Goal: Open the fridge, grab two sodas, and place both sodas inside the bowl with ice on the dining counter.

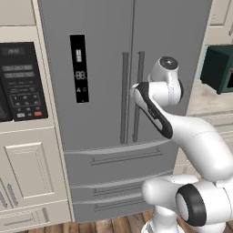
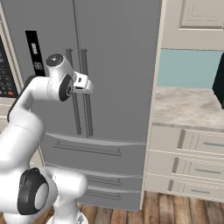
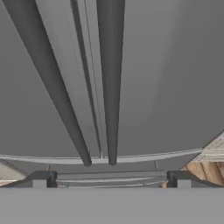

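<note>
Fridge [image 1: 104, 91] doors shut, both bar handles meet at the centre seam. Gripper [image 3: 111, 179] spread wide, holding nothing, just in front of the right-door handle [image 3: 110, 83]; whether it touches the handle can't be made out. In the left base view the arm's elbow covers the hand. Fridge top is cut off; its inside is hidden behind the doors.

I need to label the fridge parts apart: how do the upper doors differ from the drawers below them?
The upper doors are tall panels with vertical bar handles; the drawers are low, wide fronts with horizontal handles. The left door carries a black display; the drawers are plain. The open end effector faces the doors, not the drawers. All are grey and shut.
</note>
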You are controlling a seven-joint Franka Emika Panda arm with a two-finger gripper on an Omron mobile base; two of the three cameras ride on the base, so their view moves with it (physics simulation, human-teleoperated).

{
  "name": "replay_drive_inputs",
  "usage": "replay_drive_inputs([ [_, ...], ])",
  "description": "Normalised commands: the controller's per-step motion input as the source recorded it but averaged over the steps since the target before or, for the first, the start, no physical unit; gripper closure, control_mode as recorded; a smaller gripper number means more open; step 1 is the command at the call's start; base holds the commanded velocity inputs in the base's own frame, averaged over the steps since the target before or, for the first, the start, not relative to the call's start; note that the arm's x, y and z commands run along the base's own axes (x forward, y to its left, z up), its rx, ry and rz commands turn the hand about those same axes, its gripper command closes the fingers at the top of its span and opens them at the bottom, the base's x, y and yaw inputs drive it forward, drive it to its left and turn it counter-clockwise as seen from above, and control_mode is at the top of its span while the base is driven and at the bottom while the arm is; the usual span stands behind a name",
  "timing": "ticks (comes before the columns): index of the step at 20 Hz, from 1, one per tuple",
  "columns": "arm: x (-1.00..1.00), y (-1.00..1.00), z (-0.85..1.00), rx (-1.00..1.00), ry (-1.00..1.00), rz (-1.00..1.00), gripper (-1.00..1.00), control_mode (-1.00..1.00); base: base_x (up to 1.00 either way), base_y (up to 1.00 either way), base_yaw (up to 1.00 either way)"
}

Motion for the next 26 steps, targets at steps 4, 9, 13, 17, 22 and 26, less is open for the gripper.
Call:
replay_drive_inputs([
  [4,0.37,-0.28,0.0,0.0,0.0,0.0,-1.0,-1.0,0.0,0.0,0.0],
  [9,0.31,0.01,-0.05,0.0,-0.02,0.01,-1.0,-1.0,0.0,0.0,0.0],
  [13,0.16,0.04,-0.16,0.0,-0.11,0.02,-1.0,-1.0,0.0,0.0,0.0],
  [17,0.18,0.06,-0.23,0.0,-0.12,0.01,-1.0,-1.0,0.0,0.0,0.0],
  [22,0.22,0.07,-0.2,0.0,-0.14,0.0,-1.0,-1.0,0.0,0.0,0.0],
  [26,0.27,0.1,-0.05,0.0,-0.03,0.0,-1.0,-1.0,0.0,0.0,0.0],
])
